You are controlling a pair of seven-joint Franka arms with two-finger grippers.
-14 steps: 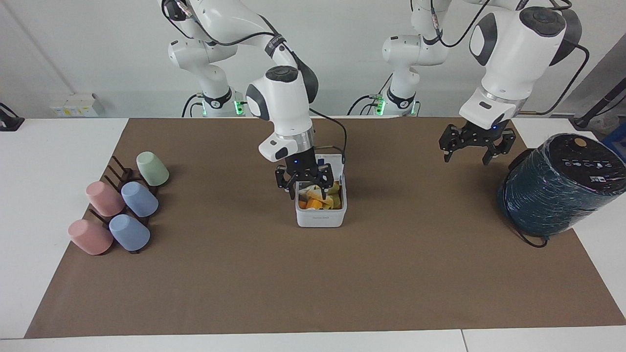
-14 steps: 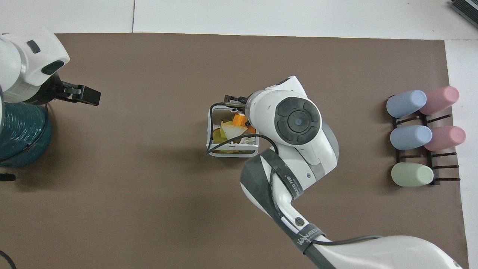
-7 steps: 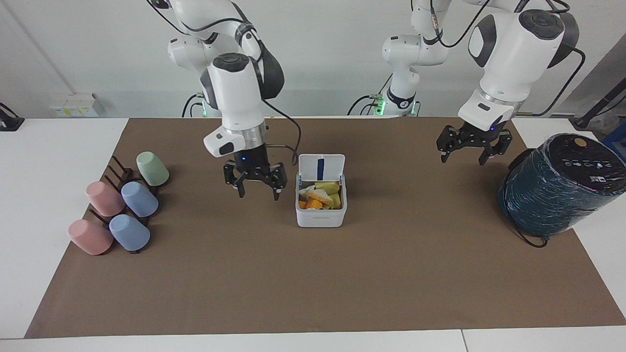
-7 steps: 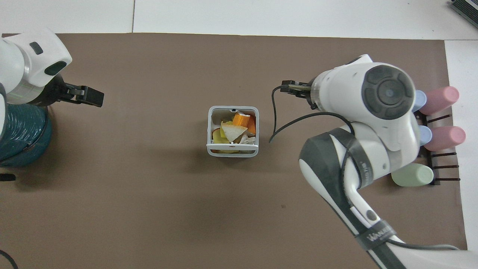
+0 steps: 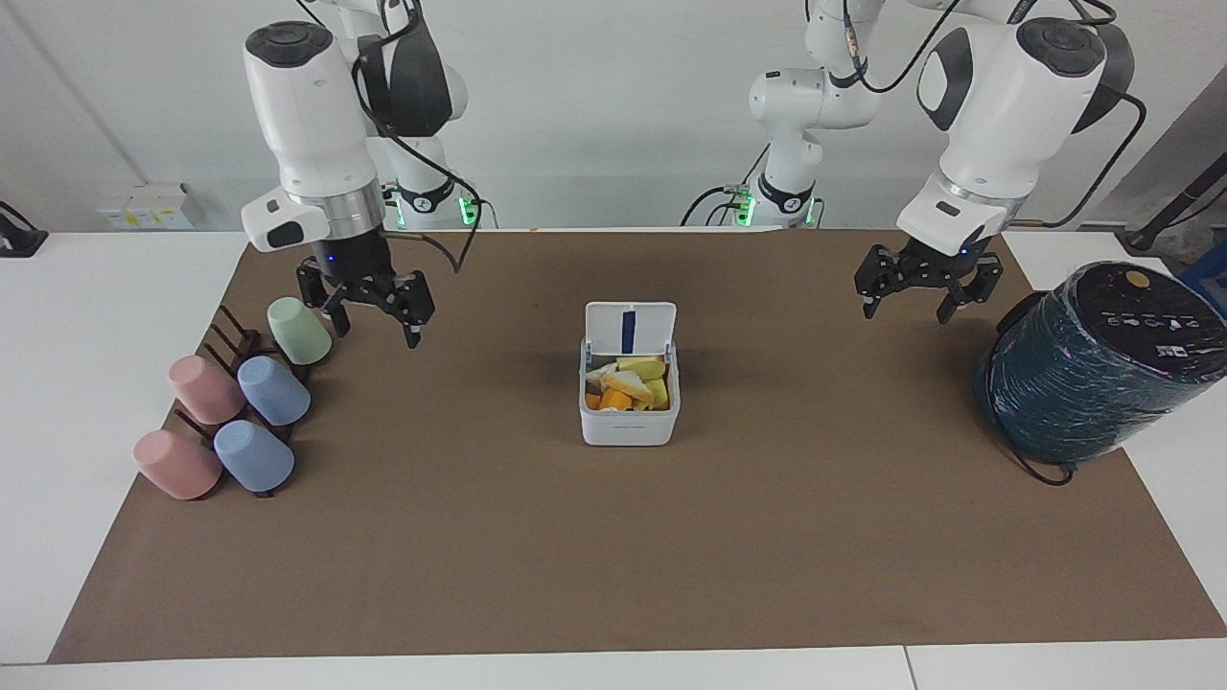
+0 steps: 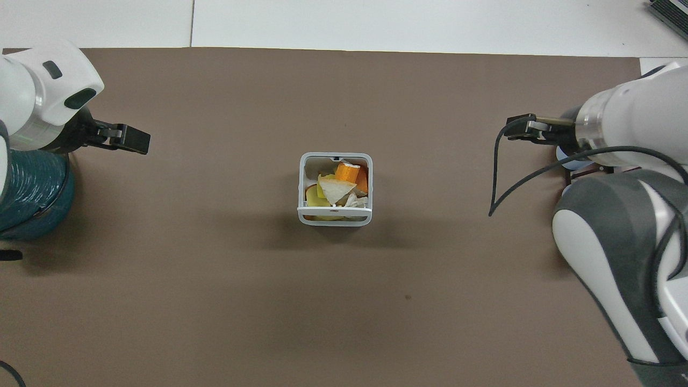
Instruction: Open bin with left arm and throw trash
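Note:
The white bin [image 5: 628, 428] stands mid-mat with its lid [image 5: 630, 330] hinged up, the blue strip showing. Inside lie the cream wedge [image 6: 336, 189], the orange block [image 6: 346, 172] and the white paper wad [image 6: 355, 201], with yellow scraps. The bin also shows in the overhead view [image 6: 334, 219]. My right gripper [image 5: 376, 331] is open and empty, raised over the mat near the blue cup farthest from the green one. My left gripper [image 5: 906, 307] is open and empty, raised over the mat next to the teal cylinder; it also shows in the overhead view [image 6: 129, 140].
A big dark teal cylinder [image 5: 1102, 364] with a black top lies at the left arm's end. A dark rack holds a green cup [image 5: 299, 331], blue cups [image 5: 273, 390] and pink cups [image 5: 204, 388] at the right arm's end. A brown mat [image 5: 613, 556] covers the table.
My right gripper lifted out of the bin, open and empty, and swung toward the right arm's end to near the blue cup farthest from the green one. The left gripper barely moved. The bin stays open.

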